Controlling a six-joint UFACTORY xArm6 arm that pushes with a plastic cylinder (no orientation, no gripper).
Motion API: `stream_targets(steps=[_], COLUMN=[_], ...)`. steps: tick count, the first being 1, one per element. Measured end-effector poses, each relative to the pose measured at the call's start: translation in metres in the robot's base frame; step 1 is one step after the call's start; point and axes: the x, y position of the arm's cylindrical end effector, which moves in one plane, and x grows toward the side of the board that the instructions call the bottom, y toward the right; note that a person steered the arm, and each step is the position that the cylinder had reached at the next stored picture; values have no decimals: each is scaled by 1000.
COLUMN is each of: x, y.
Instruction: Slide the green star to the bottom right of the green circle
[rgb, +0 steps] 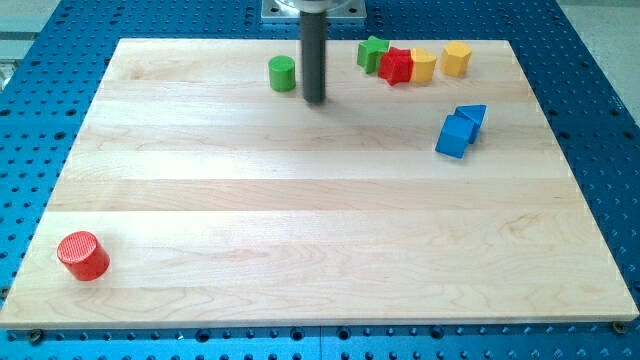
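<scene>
The green circle (282, 73) stands near the view's top, left of centre. The green star (372, 53) lies further right at the top, touching a red star (396, 66). My tip (314, 99) is on the board just right of and slightly below the green circle, close to it but apart. The green star is well to the tip's upper right.
A yellow pentagon (423, 65) touches the red star's right side; a yellow hexagon (456, 59) stands beyond it. Two blue blocks (459, 131) lie together at the right. A red cylinder (83, 255) stands at the bottom left. The wooden board (320, 230) rests on a blue perforated table.
</scene>
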Motion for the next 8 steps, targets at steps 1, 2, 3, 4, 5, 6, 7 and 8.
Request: stream_targets(steps=[1, 2, 3, 4, 5, 6, 7, 8], x=[20, -8, -59, -132, -130, -114, -106, -111], y=[131, 289, 321, 236, 120, 34, 21, 56])
